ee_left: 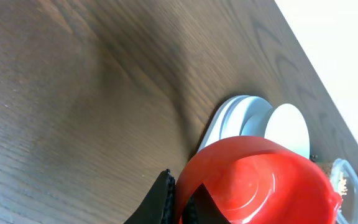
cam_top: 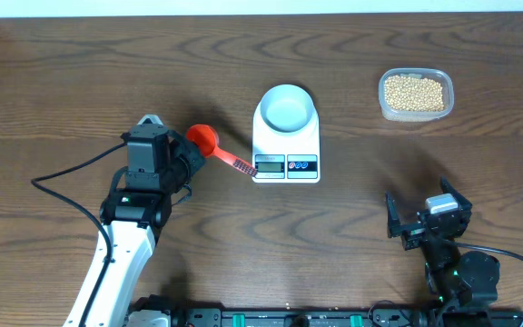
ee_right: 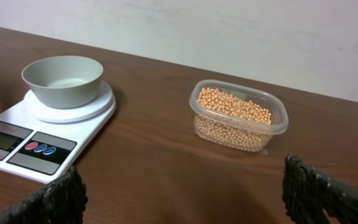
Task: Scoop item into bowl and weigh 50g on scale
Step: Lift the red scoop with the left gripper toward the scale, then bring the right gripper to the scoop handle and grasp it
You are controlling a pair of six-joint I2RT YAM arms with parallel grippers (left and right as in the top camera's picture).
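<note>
The tan-yellow beans (cam_top: 414,92) fill a clear plastic tub at the back right, and they also show in the right wrist view (ee_right: 235,112). The white bowl (cam_top: 287,107) stands empty on the white scale (cam_top: 286,150), mid-table. The right wrist view shows the bowl (ee_right: 62,79) and the scale (ee_right: 17,119). My left gripper (cam_top: 187,156) is just left of the scale. Its fingers (ee_left: 182,199) pinch the cup rim of a red scoop (ee_left: 260,180). The scoop's handle (cam_top: 240,164) points at the scale's display. My right gripper (cam_top: 429,220) is open and empty at the front right (ee_right: 185,193).
The clear tub (ee_right: 272,121) stands apart from the scale, to its right. The table's back edge meets a pale wall. Cables loop from both wrists out to the sides.
</note>
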